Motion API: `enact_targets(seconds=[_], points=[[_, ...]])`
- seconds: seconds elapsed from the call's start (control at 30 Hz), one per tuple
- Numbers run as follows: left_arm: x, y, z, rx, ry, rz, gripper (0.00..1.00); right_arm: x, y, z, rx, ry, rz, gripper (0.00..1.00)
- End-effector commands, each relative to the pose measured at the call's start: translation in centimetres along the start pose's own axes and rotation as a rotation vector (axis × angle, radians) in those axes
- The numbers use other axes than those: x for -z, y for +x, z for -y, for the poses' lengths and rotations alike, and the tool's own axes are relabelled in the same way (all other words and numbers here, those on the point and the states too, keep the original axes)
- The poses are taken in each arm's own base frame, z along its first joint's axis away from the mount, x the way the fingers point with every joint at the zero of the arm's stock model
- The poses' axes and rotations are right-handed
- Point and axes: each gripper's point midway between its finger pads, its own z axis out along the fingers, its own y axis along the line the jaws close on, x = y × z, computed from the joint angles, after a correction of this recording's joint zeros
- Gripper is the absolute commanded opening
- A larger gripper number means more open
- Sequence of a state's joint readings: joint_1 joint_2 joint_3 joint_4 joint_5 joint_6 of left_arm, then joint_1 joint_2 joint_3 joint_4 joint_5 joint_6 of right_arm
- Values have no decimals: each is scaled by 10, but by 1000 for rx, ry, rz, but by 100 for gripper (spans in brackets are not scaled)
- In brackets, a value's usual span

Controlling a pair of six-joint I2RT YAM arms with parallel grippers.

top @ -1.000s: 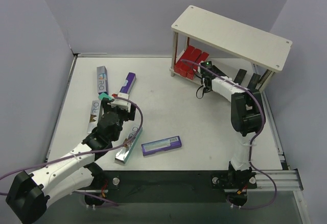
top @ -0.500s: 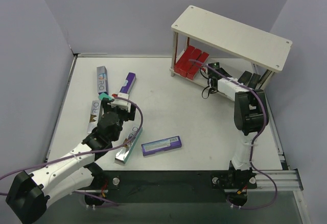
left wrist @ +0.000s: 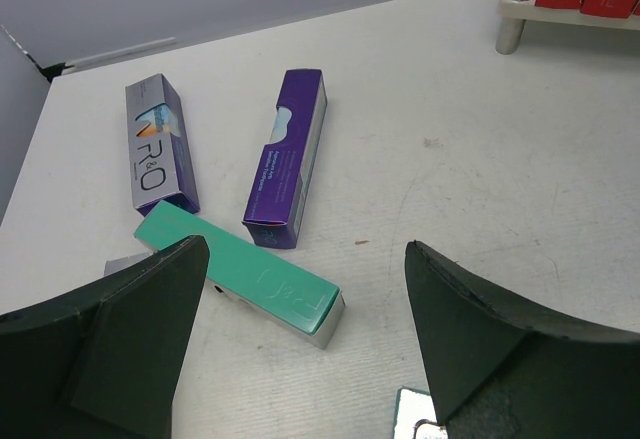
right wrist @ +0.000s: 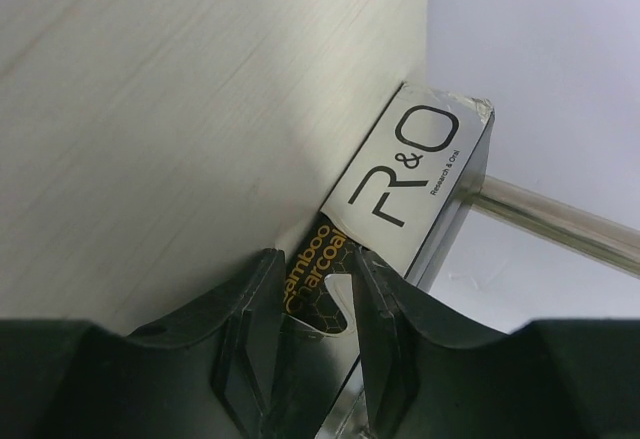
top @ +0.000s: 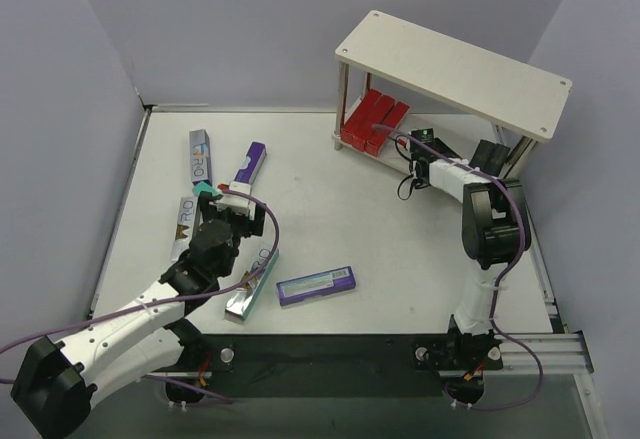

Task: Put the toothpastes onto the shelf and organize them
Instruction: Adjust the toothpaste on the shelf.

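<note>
- The left claw [left wrist: 305,279] hangs over the near-left part of the bench [top: 340,209], its fingers spread wide with nothing between them.
- Nearest the front edge, a purple-and-silver carton [top: 316,285] lies flat. Just to its left is a silver carton with a teal edge [top: 250,284]. The print on both is too small to read.
- Directly under the left claw lies a teal carton [left wrist: 245,274]. Its faint lettering cannot be made out.
- Left of it, a silver carton [top: 183,224] shows large "R&O" letters.
- Farther back, a plain purple carton [left wrist: 290,159] has its near end just beside the teal one. Its white side print is illegible.
- Next to that, a silver-and-purple carton [left wrist: 155,144] reads "R&O".
- At the far right stands the shelf [top: 455,71]. The red cartons [top: 372,121] lie side by side on the left end of its lower board.
- The right claw [right wrist: 318,289] reaches in under the top board, narrowed onto a black carton [right wrist: 415,169]. The carton's pale face reads "R&O" with a small line starting "Research &", and below that is orange "bamboo charcoal".
- One more black carton sits on the right of the lower board.
</note>
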State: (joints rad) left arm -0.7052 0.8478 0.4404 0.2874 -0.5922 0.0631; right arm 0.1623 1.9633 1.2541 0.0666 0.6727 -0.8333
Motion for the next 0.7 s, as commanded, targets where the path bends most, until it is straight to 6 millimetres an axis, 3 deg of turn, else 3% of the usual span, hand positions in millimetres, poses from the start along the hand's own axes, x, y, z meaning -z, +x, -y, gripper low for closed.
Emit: enact_targets(seconds=[0.0,0.2,0.33,0.47,0.57,0.67], points=[[0,-30,0,53,4,66,91,13,10,22,-26,47,-9,35],[1,-31,0,56,7,68,91,23,1,23,-59,58,17,35],[0,-31,0,55,7,67,91,59,-27,28,-113,48,125,35],[0,-31,0,54,7,67,91,93,-43,17,-155,-1,198,35],[1,-32,-1,57,3,71,91,112,-37,-1,-190,-62,202,35],[1,-32,-2,56,1,72,91,123,-18,-23,-244,-137,155,35]])
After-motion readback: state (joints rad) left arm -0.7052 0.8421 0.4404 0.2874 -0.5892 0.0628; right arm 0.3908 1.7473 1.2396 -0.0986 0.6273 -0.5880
